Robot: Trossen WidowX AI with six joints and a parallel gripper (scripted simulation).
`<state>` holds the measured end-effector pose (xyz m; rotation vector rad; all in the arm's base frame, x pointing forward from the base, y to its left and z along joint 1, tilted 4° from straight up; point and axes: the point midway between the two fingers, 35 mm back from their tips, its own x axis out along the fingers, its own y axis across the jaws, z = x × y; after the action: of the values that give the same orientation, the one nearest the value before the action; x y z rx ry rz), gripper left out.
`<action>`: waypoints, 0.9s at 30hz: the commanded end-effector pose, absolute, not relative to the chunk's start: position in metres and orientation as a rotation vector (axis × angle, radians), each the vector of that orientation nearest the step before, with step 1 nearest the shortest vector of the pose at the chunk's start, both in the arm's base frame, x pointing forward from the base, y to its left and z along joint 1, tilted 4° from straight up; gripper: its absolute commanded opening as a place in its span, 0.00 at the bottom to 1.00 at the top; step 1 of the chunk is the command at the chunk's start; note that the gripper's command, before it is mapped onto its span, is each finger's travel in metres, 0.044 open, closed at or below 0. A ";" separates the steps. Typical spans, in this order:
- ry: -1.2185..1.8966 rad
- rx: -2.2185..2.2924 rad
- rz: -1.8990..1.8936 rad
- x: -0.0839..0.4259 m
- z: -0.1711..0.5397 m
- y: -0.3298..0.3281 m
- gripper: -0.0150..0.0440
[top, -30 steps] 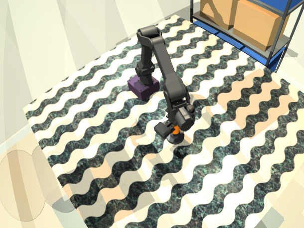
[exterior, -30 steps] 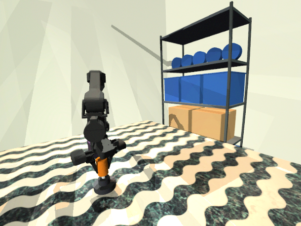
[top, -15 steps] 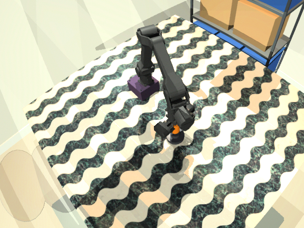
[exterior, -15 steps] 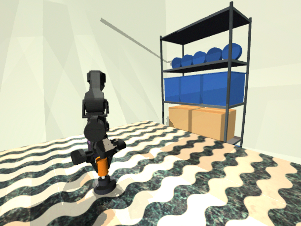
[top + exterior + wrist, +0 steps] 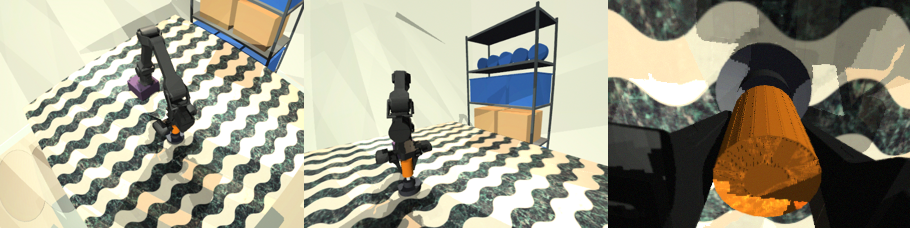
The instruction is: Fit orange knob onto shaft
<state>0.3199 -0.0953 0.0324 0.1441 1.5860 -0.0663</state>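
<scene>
The orange knob (image 5: pixel 175 129) (image 5: pixel 407 166) (image 5: pixel 767 155) is held between the fingers of my gripper (image 5: pixel 175 131) (image 5: pixel 407 170) (image 5: pixel 764 122), which is shut on it. The knob stands nearly upright directly over the dark round pedestal (image 5: pixel 175 142) (image 5: pixel 409 191) (image 5: pixel 763 57). In the exterior view a short bright piece of the silver shaft (image 5: pixel 408 178) shows between the knob's lower end and the pedestal's raised middle. The knob is not down on the pedestal. Its underside hole and the flat sides of hole and shaft are hidden, so their alignment cannot be told.
The arm's purple base block (image 5: pixel 143 88) stands behind the pedestal. A metal shelf rack (image 5: pixel 275 35) (image 5: pixel 535 87) with cardboard boxes (image 5: pixel 255 25) (image 5: pixel 514 124) and blue bins (image 5: pixel 488 90) stands beyond the wavy-striped surface, at the back right.
</scene>
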 end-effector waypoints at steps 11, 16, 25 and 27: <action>1.582 0.172 -0.095 0.321 0.030 -0.096 0.25; 1.582 0.172 -0.094 0.318 0.031 -0.095 0.25; 1.582 0.172 -0.094 0.318 0.028 -0.094 0.25; 1.582 0.172 -0.094 0.318 0.028 -0.094 0.25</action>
<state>0.3179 -0.0948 0.0281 0.1683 1.5862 -0.0905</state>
